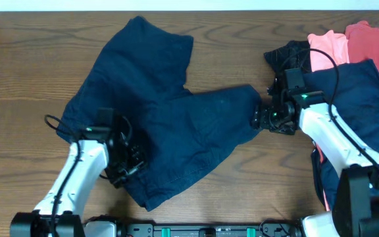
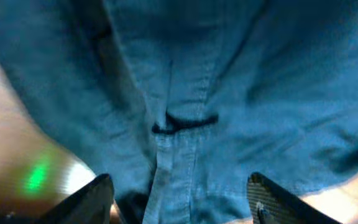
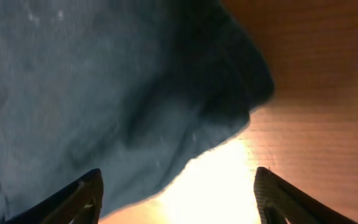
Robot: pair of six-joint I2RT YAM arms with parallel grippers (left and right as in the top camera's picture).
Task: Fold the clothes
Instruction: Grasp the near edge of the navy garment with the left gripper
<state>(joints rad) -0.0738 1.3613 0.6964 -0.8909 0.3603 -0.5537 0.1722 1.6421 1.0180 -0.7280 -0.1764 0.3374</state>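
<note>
Navy shorts (image 1: 170,118) lie centre frame: limp, light, will sag and drag. My left gripper (image 2: 180,190) is spread wide over the waistband (image 2: 176,155), my right gripper (image 3: 178,180) wide over the leg hem (image 3: 229,134). I'd pinch the thick seams.

Blurry wrist views, bright warm glare.

I saw a dark brown wood-grain desk (image 1: 18,79) filling the overhead frame, a pale strip (image 1: 189,3) along its top edge, and bright glare (image 3: 216,186) at the bottom of the right wrist view.
</note>
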